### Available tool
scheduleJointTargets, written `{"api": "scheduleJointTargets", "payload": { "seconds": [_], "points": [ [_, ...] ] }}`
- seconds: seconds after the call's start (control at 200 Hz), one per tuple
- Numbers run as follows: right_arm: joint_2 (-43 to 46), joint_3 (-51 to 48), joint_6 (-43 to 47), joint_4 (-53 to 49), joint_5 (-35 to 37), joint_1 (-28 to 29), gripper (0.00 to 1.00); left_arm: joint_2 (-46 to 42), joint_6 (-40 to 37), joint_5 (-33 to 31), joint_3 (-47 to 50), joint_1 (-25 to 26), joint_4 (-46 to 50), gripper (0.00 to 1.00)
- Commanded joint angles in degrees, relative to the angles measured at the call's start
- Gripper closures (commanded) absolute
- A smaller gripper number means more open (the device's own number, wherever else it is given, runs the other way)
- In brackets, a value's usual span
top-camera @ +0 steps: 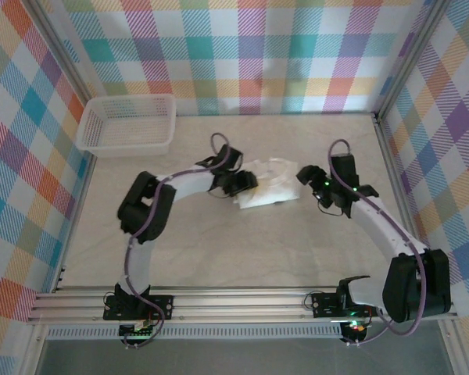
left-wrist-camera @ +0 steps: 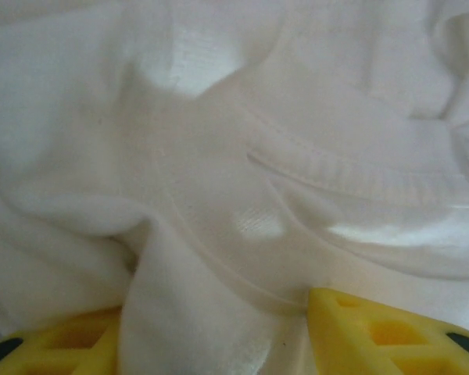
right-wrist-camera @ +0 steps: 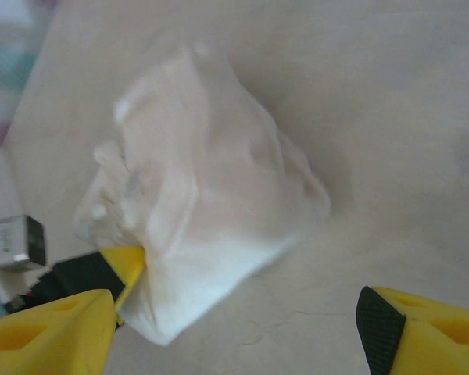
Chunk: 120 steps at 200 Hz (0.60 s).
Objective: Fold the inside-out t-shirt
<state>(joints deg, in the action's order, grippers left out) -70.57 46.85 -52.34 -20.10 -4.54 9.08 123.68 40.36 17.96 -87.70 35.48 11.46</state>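
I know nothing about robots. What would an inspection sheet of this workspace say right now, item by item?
Surface: beige table, no spills seen.
Job's things: white t-shirt bunched in a heap mid-table, not flat, not yet folded.
Clutter: white mesh basket at the far left corner, apart from the shirt.
Grippers: left gripper has shirt fabric between its fingers, grip unclear; right gripper open beside the shirt, holding nothing.
Cables: purple cables run along both arms, looping at the wrists.
Surroundings: plaid walls on three sides; metal rail at the near edge.
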Motion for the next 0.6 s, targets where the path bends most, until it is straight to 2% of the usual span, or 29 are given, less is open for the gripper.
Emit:
{"api": "scheduleJointTargets", "payload": {
  "seconds": [0.0, 0.085, 0.13, 0.2, 0.275, 0.33, 0.4, 0.465, 0.535, 0.595],
  "points": [
    [4.6, 0.0, -8.4, -10.1, 4.0, -3.8, 0.20, 11.3, 2.9, 3.5, -14.3, 5.2, 0.7, 0.49],
    [7.5, 0.3, -9.6, -13.7, 5.4, -7.4, 0.20, 21.8, 4.0, 3.4, -32.6, 8.8, 3.8, 0.48],
    [8.8, -0.1, -9.8, -14.0, 5.9, -9.1, 0.20, 27.8, 4.3, 3.3, -44.7, 10.6, 8.9, 0.46],
    [10.3, -0.4, -9.7, -13.2, 5.6, -12.1, 0.20, 35.5, 4.2, 3.8, -63.6, 12.0, 14.6, 0.39],
    [10.1, -0.1, -8.8, -11.8, 4.8, -14.3, 0.20, 37.0, 2.7, 3.3, -71.1, 11.8, 18.3, 0.32],
    [8.7, 0.5, -8.0, -10.4, 4.5, -15.0, 0.20, 33.5, -0.4, 2.3, -69.9, 10.9, 20.6, 0.29],
    [5.3, 1.7, -6.7, -8.0, 3.5, -15.4, 0.17, 25.2, -6.6, -0.5, -62.6, 9.7, 23.3, 0.28],
    [1.0, 3.1, -4.6, -4.8, 2.1, -15.5, 0.17, 14.7, -10.2, -2.0, -47.9, 8.3, 19.6, 0.28],
    [-4.7, 5.1, -2.9, -1.4, 0.7, -15.7, 0.21, 1.2, -10.9, -1.8, -29.0, 6.1, 10.8, 0.28],
    [-9.9, 7.6, -1.7, 0.3, 0.3, -15.9, 0.24, -8.3, -11.4, -1.8, -16.5, 4.3, 5.9, 0.28]
  ]
}}
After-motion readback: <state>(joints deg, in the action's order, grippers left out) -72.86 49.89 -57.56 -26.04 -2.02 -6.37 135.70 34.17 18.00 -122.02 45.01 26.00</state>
